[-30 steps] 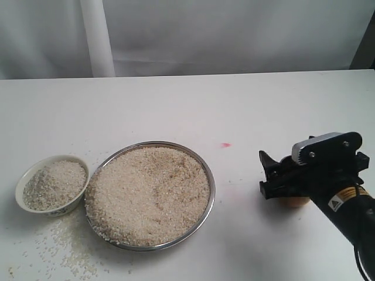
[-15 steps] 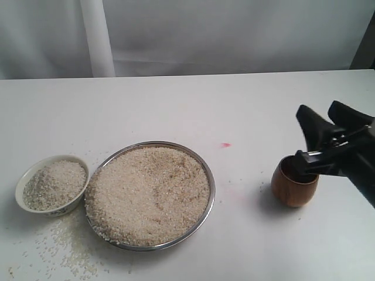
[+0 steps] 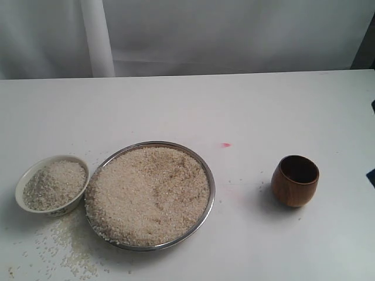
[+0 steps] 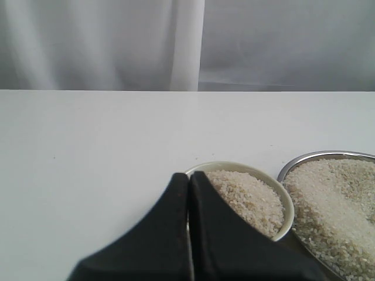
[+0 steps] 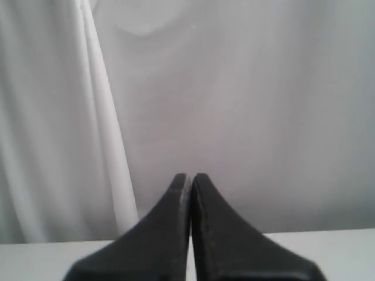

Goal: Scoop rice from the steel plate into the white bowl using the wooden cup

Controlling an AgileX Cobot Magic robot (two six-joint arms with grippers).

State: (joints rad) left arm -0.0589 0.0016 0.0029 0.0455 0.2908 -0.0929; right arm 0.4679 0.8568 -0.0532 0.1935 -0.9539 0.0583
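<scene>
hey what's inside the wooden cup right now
The wooden cup shows only its dark inner wall, with nothing seen on it. Its bottom is hidden by the near wall, so what lies there cannot be told.

The left gripper (image 4: 188, 175) is showing as two matte black fingers (image 4: 228, 234), each broadening from a narrow rounded tip into a wide wedge, with only a thin pale seam running between them. The right gripper (image 5: 190, 177) is looking just the same: plain black wedges, smooth-faced, catching a faint grey sheen along their inner edges.
</scene>
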